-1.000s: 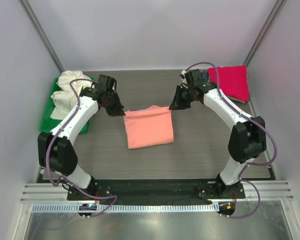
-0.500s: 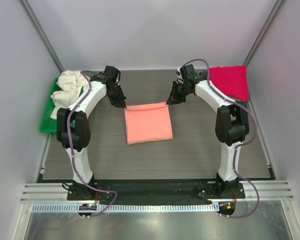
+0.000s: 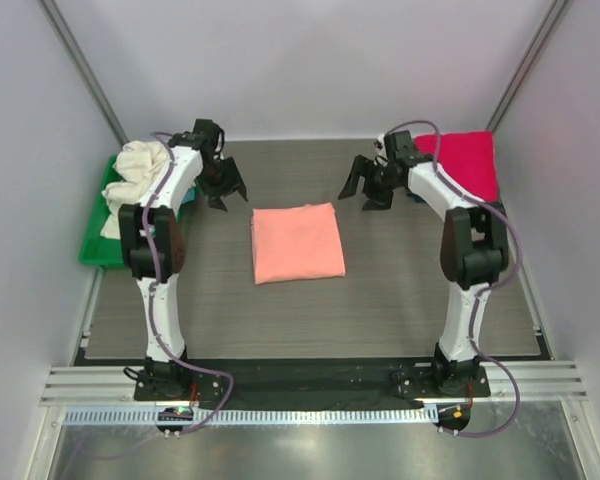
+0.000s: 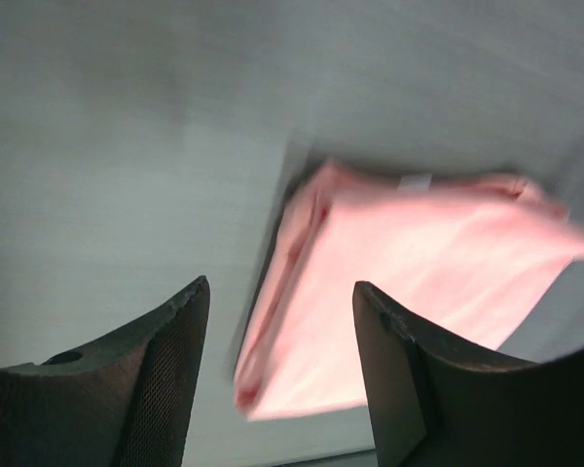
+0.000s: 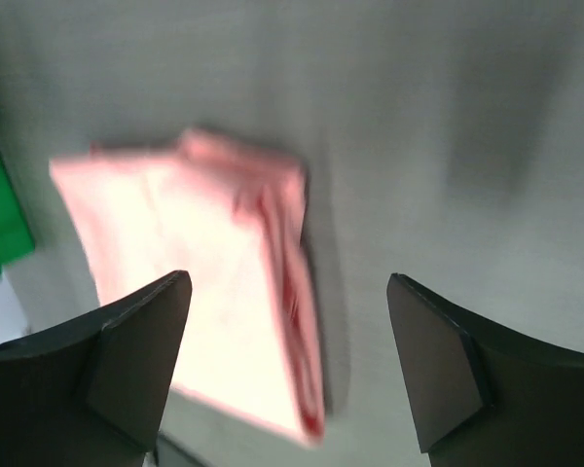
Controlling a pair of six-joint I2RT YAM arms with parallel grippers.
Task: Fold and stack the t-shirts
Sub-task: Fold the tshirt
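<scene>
We judge the salmon-pink t-shirt (image 3: 297, 243) limp and light, best pinched at corners; left gripper (image 4: 280, 283) and right gripper (image 5: 289, 277) gape empty.

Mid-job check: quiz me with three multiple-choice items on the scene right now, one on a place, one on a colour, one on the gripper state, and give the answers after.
1. Where does the cream-white t-shirt lie?
A) on the green tray at the left
B) at the far right
C) at the centre

2. What colour is the folded t-shirt at the centre?
A) dark blue
B) salmon-pink
C) cream-white

3. How do the left gripper and right gripper stand?
A) both shut on cloth
B) one open, one shut
C) both open, holding nothing

Answers:
1 A: the cream cloth is heaped on the tray.
2 B: the flat square of cloth is salmon-pink in all three views.
3 C: each wrist view shows the fingers apart, with the shirt lying on the table beyond them.
</scene>
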